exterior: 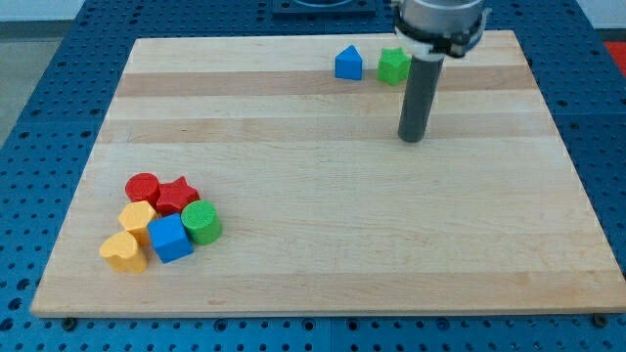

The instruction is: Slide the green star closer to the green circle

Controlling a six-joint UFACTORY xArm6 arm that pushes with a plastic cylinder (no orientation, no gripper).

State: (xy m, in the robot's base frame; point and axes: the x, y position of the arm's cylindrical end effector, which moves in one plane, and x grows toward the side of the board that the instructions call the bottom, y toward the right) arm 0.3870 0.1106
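My tip (413,139) has bare wooden board (391,215) all around (nearest obstacle: green star (394,66) above it); other blocks cluster lower left.

A pale wooden worktop (323,176) fills most of the view. It is made of long boards running from the view's left to the view's right, some lighter, some more golden. Its edges are straight and its corners square. Under and around it lies a blue base (29,117) dotted with rows of small round holes, showing on all four sides. The light is even and bright, with only soft shadows.
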